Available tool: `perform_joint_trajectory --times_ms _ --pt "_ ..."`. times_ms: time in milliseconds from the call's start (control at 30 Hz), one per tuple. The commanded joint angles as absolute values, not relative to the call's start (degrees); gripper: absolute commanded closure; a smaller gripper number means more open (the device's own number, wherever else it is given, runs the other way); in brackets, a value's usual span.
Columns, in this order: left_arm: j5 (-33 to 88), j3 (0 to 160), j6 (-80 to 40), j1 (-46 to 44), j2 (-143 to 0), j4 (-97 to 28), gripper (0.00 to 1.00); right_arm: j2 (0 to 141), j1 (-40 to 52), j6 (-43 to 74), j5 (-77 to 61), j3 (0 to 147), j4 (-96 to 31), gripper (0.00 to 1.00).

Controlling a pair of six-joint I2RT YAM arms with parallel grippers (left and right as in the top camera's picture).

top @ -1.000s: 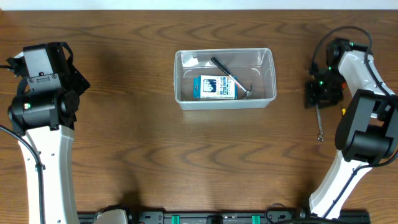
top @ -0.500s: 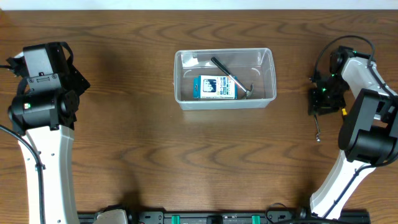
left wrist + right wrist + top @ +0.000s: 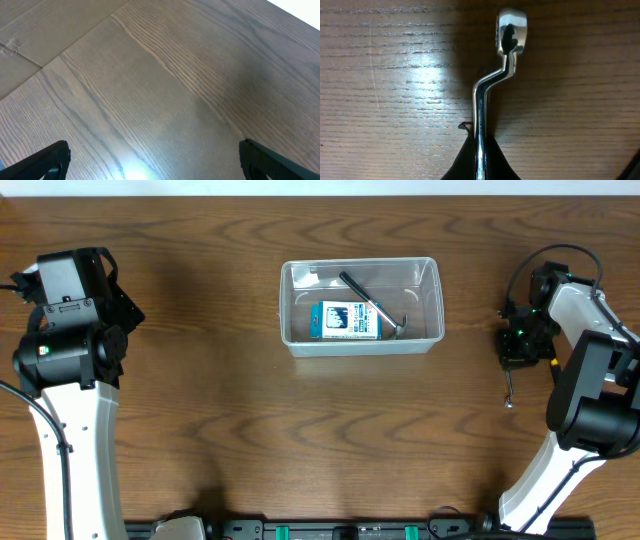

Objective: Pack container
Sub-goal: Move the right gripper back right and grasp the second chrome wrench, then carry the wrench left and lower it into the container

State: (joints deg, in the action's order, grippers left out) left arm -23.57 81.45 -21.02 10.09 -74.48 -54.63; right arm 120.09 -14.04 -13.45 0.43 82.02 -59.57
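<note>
The container [image 3: 288, 310], a clear plastic tub, stands at the table's middle back. In it lie a blue-and-white box [image 3: 346, 321] and a black-handled tool [image 3: 352, 282] with a bent metal head [image 3: 392, 322]. At the far right my right gripper [image 3: 516, 352] is shut on the shaft of a chrome offset wrench [image 3: 510, 386]. In the right wrist view the wrench [image 3: 490, 85] runs up out of the closed right gripper [image 3: 481, 152], ring end farthest, just over the wood. My left gripper [image 3: 155, 160] is wide open above bare table, holding nothing.
The left arm [image 3: 62, 330] stands at the far left, well away from the tub. The right arm's white links [image 3: 590, 370] fill the right edge. A black rail [image 3: 340, 530] runs along the front edge.
The right gripper slid a little toward the front along the wrench and its jaws closed on the shaft. The left arm has not moved.
</note>
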Motion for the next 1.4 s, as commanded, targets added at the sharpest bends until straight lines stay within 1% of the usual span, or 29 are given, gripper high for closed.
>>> perform_joint_trajectory --times_ms 0,167,367,467,633,800,900,1067,1167,1367 --pt "-24.7 81.9 -21.6 10.3 -74.6 -54.6 0.02 122.4 -14.0 -12.9 -0.9 81.5 -60.1 0.98" --pt "-24.7 81.9 -21.6 10.3 -74.6 -54.6 0.02 118.1 -12.4 -12.9 -0.9 89.5 -62.7 0.99" --pt "-24.7 81.9 -21.6 10.3 -74.6 -54.6 0.02 112.4 -7.9 -12.9 -0.9 103.4 -66.3 0.99" --pt "-24.7 81.9 -21.6 10.3 -74.6 -54.6 0.02 110.0 -4.3 -14.2 -1.0 109.5 -67.7 0.99" --pt "-24.7 81.9 -21.6 10.3 -74.6 -54.6 0.02 107.3 3.9 -20.7 -0.9 116.7 -69.3 0.99" --pt "-24.7 81.9 -21.6 10.3 -74.6 -54.6 0.02 106.7 12.9 -28.9 -0.9 118.9 -69.2 0.99" --pt "-24.7 81.9 -21.6 10.3 -74.6 -54.6 0.02 107.6 18.0 -37.2 -0.9 118.8 -69.2 0.99" --pt "-24.7 81.9 -21.6 10.3 -74.6 -54.6 0.02 109.9 22.6 -49.4 -1.0 118.7 -69.3 0.99" --pt "-24.7 81.9 -21.6 10.3 -74.6 -54.6 0.02 111.9 24.1 -52.9 -2.0 118.7 -69.3 0.99" --pt "-24.7 81.9 -21.6 10.3 -74.6 -54.6 0.02 117.8 24.8 -53.0 -5.9 118.7 -69.9 0.99"
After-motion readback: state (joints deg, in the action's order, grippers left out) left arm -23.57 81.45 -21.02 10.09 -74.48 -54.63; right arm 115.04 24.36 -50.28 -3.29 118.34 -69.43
